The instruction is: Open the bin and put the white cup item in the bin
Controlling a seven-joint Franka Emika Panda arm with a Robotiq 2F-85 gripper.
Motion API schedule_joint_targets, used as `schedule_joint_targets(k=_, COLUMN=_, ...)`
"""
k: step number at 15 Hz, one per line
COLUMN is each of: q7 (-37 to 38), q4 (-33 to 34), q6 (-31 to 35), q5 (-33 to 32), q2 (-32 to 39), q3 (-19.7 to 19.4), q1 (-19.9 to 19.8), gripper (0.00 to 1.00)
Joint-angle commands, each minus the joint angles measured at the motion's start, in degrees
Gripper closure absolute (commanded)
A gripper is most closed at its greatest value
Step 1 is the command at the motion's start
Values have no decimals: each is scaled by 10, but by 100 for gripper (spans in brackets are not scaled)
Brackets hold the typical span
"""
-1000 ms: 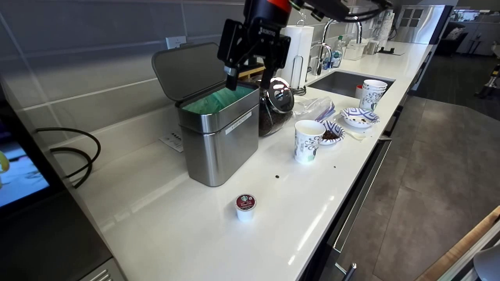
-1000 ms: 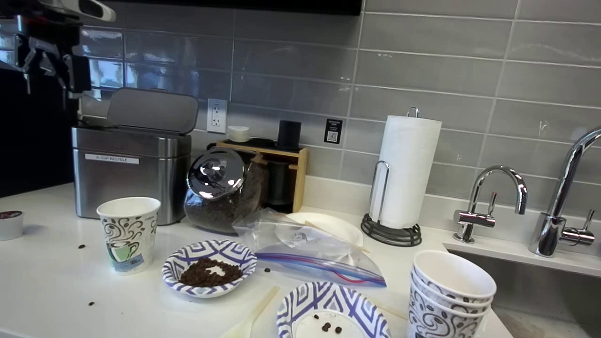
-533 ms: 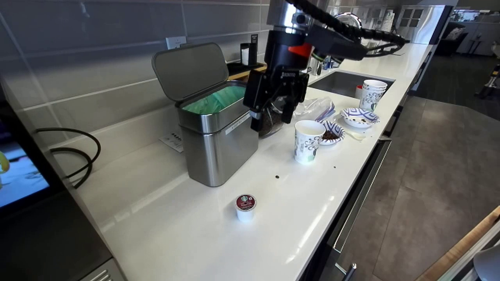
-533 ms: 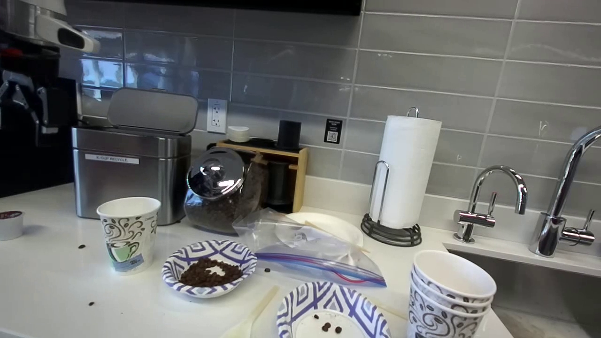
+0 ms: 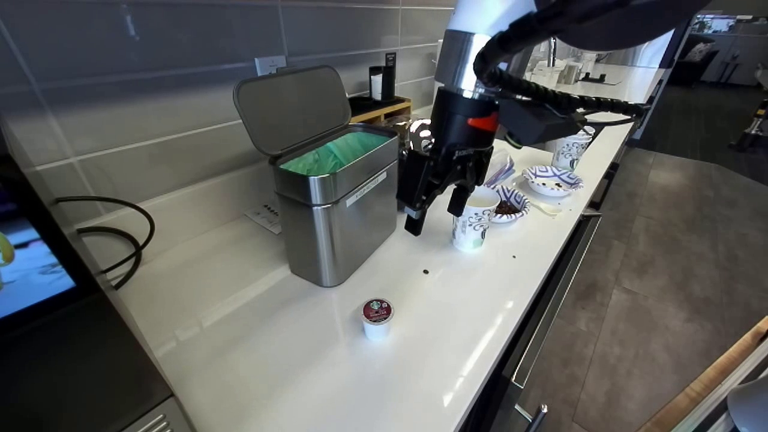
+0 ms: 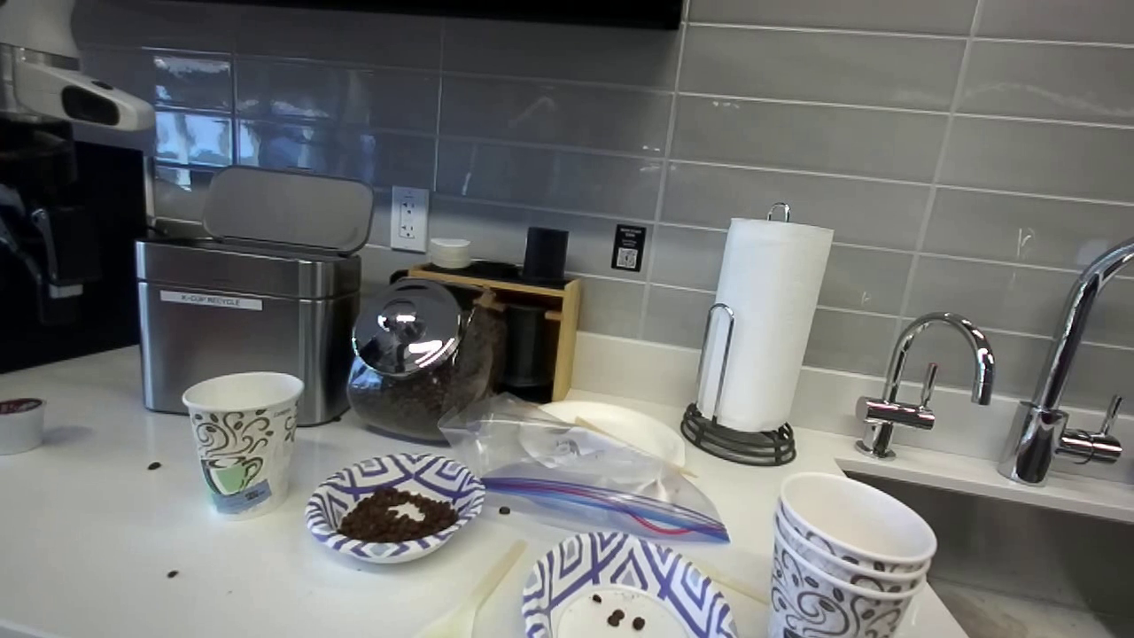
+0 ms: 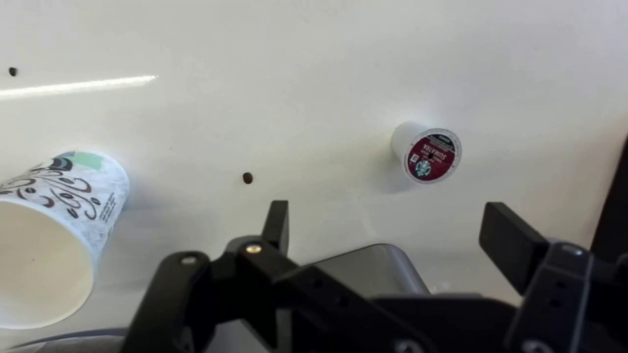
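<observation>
The pod [image 6: 19,429], cropped in an exterior view, stands upright on the bench [image 6: 89,532] near the open bin [image 5: 339,234]. In an exterior view the gripper [image 5: 436,217], spread wide, partly hides the cup [image 5: 470,231].

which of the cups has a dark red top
The small pod, standing upright and apart from the bin: its flat lid is mostly dark red. The lone paper cup and the stacked cups are taller, with open tops.

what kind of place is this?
Probably an office kitchenette, though a home kitchen isn't ruled out: there's a sink, a paper towel roll and a bin labelled K-CUP RECYCLE.
</observation>
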Motion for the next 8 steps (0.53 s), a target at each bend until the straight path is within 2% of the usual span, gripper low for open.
schedule_joint_targets(k=1, q7=0, q4=1, q6=-2, q5=0, q2=-1, q3=2, q1=-2, gripper=0)
schedule_joint_targets(k=8, q7=-9, q4=7, q6=2, q5=7, q2=35, q3=0, q1=-1, gripper=0)
